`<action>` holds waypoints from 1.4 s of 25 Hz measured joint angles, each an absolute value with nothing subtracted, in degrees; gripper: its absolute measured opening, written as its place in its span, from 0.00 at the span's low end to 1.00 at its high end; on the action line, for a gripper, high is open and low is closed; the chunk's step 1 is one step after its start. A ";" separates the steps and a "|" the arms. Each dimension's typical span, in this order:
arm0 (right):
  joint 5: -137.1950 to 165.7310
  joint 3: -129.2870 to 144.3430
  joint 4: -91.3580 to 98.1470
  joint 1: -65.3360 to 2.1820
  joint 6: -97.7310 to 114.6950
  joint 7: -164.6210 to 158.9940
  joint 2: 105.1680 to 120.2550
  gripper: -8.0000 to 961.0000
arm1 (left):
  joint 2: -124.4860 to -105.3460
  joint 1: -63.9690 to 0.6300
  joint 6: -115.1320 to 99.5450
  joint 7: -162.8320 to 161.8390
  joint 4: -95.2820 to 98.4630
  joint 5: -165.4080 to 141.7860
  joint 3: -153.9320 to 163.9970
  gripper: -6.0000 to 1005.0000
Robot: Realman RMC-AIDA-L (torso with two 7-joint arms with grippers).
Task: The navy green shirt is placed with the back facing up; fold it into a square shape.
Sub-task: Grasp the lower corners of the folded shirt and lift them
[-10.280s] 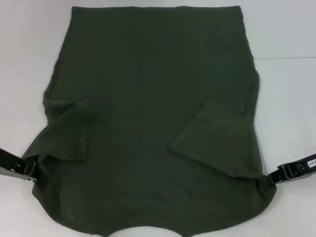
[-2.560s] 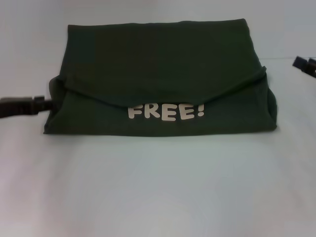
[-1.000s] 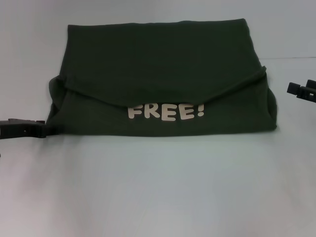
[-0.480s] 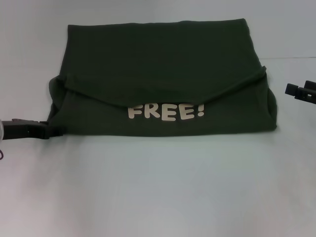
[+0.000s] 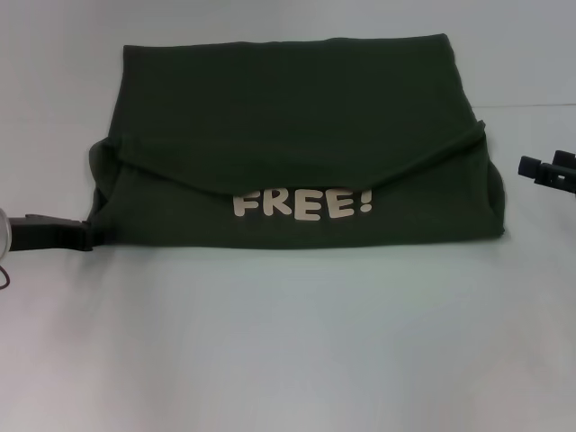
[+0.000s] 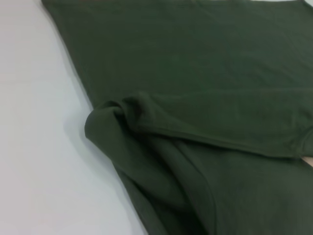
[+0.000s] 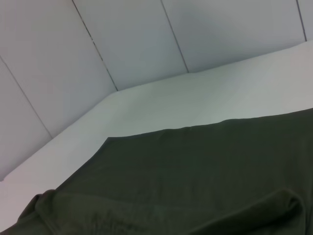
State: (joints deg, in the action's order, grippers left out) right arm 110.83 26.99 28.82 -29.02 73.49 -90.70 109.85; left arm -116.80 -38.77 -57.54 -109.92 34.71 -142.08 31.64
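On the white table [image 5: 288, 342], the near part lies bare, and beyond it the shirt [image 5: 297, 117] rests folded into a wide band with the cream lettering [image 5: 302, 204] showing under an overlapping flap. The left gripper [image 5: 85, 236] sits at the shirt's near left corner, apparently touching the cloth, though whether it grips I cannot tell. Farther back, the right gripper [image 5: 526, 166] hangs beside the shirt's right edge, apart from it, fingers spread

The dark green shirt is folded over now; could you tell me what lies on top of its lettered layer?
A plain flap of the dark green shirt lies over it, its curved edge just above the cream lettering. Anything beneath is hidden.
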 joint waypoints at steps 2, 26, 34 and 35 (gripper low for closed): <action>110.83 27.11 28.83 -29.02 73.41 -90.70 109.87 0.97 | -116.79 -38.79 -57.54 -110.03 34.69 -142.29 31.64 0.39; 110.96 30.44 28.92 -29.44 71.74 -94.18 110.23 0.97 | -116.48 -39.62 -59.04 -110.13 34.86 -142.60 32.87 0.05; 112.10 30.50 28.92 -29.55 71.27 -94.75 110.54 0.97 | -116.23 -39.77 -59.16 -110.05 34.89 -142.65 32.87 0.05; 112.11 30.50 28.89 -29.55 71.14 -94.75 110.55 0.97 | -116.22 -39.80 -59.16 -110.04 34.89 -142.66 32.89 0.05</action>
